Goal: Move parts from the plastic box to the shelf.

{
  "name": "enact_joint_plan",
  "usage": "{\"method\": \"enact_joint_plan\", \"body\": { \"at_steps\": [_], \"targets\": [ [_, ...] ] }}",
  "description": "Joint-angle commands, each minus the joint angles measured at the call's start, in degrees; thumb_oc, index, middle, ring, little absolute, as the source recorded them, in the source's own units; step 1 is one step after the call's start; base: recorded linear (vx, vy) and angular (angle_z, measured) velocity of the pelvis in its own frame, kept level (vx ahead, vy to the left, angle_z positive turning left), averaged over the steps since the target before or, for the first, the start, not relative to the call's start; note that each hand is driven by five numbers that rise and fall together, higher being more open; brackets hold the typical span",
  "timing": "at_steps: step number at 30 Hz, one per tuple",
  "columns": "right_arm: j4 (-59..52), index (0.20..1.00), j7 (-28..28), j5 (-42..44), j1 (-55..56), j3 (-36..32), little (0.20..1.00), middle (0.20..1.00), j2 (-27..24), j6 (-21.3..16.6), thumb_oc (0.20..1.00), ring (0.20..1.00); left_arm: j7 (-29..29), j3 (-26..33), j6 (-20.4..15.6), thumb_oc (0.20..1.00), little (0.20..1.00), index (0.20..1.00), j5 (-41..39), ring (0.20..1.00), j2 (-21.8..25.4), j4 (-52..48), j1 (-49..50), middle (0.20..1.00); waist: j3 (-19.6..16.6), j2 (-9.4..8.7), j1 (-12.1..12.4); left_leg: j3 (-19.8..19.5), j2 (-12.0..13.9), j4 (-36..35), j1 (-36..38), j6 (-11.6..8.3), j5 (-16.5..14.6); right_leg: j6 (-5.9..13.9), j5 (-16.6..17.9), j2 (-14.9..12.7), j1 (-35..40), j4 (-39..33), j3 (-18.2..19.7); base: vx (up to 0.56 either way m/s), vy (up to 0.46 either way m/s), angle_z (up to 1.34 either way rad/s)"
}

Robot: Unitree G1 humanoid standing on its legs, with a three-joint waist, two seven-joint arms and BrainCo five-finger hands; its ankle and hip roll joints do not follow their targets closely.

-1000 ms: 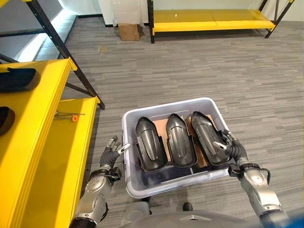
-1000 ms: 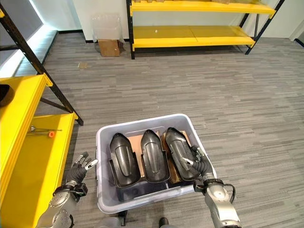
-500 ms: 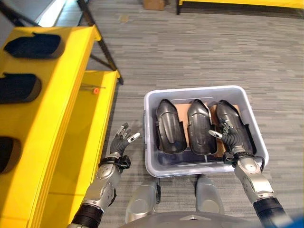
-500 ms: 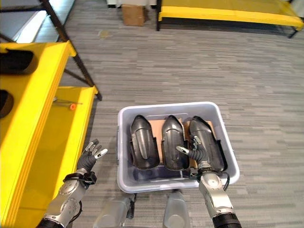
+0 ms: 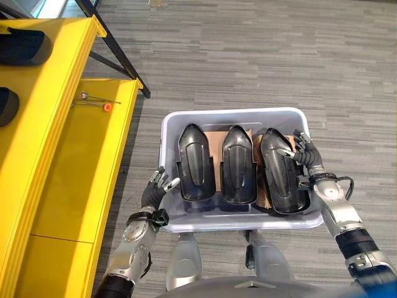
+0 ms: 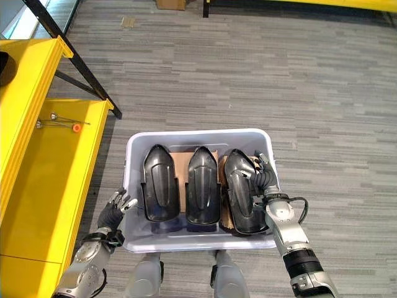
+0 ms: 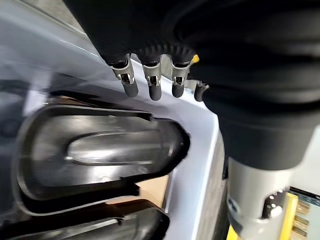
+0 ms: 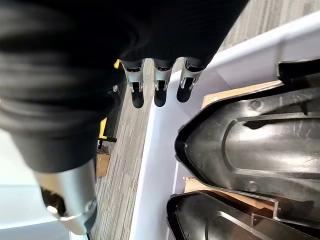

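Three black parts (image 5: pixel 239 164) (side by side) in plastic box (image 5: pixel 232 117)

Grey plastic box (image 5: pixel 167 127) on carpet floor (image 5: pixel 248 56); yellow shelf (image 5: pixel 74 161) beside.

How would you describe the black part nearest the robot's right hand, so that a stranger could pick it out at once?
Find the pale plastic box on the grey floor beside the yellow shelf. Three black shell-shaped parts lie side by side in it. The one meant is at the end farthest from the shelf, with the right robot hand at its outer edge.
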Motion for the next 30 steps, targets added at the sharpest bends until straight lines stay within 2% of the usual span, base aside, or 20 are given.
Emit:
{"method": "enact_joint_plan", "body": {
  "at_steps": [1, 8, 11, 13, 19, 26, 30],
  "targets": [
    [-1.42, 1.0, -1.94, -2.55, -3.44, 1.25, 1.0, 1.0, 0.06, -2.97, 1.0, 1.0, -0.11, 1.31, -3.49, 1.0, 1.0, 1.0, -0.41, 1.0, 2.76, -3.51, -1.06, 1.0, 0.33, -3.5, 0.86, 0.66, 0.38, 1.89, 3.46, -0.44, -3.14, 3.78, -2.02, -7.55, -1.98, 5.78, -0.38, -0.02, 0.004, -0.23],
    [6.44, 1.0, -4.63, -1.0, -6.39, 1.75, 1.0, 1.0, 1.95, -2.65, 1.0, 1.0, 0.61, -0.64, -4.36, 1.0, 1.0, 1.0, -1.05, 1.0, 2.94, -3.27, -2.03, 1.0, 1.58, -1.62, 1.06, 1.37, -0.56, 1.88, 2.29, -0.36, -3.02, 3.88, -1.28, -8.49, -3.63, 5.52, 0.46, -0.03, 0.013, -0.02],
    [10.58, 1.0, -3.97, 0.35, -6.79, 2.99, 1.0, 1.0, 2.71, -2.26, 1.0, 1.0, 0.33, -1.67, -4.6, 1.0, 1.0, 1.0, -1.2, 1.0, 3.03, -2.91, -2.24, 1.0, 2.45, 0.01, 1.01, 1.45, -1.57, 2.11, 1.22, -0.15, -2.99, 3.97, -0.85, -9.41, -4.76, 5.6, 0.93, -0.06, 0.036, -0.03],
    [16.52, 1.0, -4.07, 0.8, -9.28, 4.3, 1.0, 1.0, 3.32, -1.83, 1.0, 1.0, 0.16, -2.53, -4.78, 1.0, 1.0, 1.0, -1.59, 1.0, 3.3, -3.32, -1.98, 1.0, 3.14, 1.46, 1.3, 1.72, -2.4, 2.5, 0.1, 0.02, -3.12, 4.14, -0.23, -10.13, -6.18, 5.62, 1.28, -0.07, 0.042, -0.03],
    [30.88, 1.0, -4.49, 3.71, -16.82, 5.28, 1.0, 1.0, 4.15, -1.5, 1.0, 1.0, -0.68, -5.47, -5.48, 1.0, 1.0, 1.0, -2.83, 1.0, 4.41, -4.23, -2.78, 1.0, 5.25, 3.36, 2.04, 2.42, -3.23, 3.73, -2.21, 0.27, -3.16, 4.13, 0.41, -10.81, -8.59, 6.11, 2.19, -0.07, 0.017, -0.06],
    [28.72, 1.0, -2.44, 12.91, -15.79, 6.03, 1.0, 1.0, 8.93, -2.66, 1.0, 1.0, -0.16, -6.06, -5.35, 1.0, 1.0, 1.0, -2.98, 1.0, 3.61, -3.01, -3.89, 1.0, 5.62, 3.66, 1.58, 3.07, -3.19, 3.43, -1.79, 0.21, -3.22, 4.12, 0.56, -10.75, -8.87, 5.9, 2.74, -0.01, 0.003, -0.03],
    [19.43, 1.0, -1.76, 17.71, -13.39, 8.9, 1.0, 1.0, 12.09, -3.88, 1.0, 1.0, 0.93, -6.14, -5.17, 1.0, 1.0, 1.0, -3.51, 1.0, 2.65, -2.57, -4.75, 1.0, 5.76, 3.32, 0.84, 3.5, -3.06, 3.12, -1.37, -0.03, -3.13, 4.05, 0.83, -10.67, -8.87, 5.69, 2.89, -0.01, -0.001, -0.02]
  ]
}}
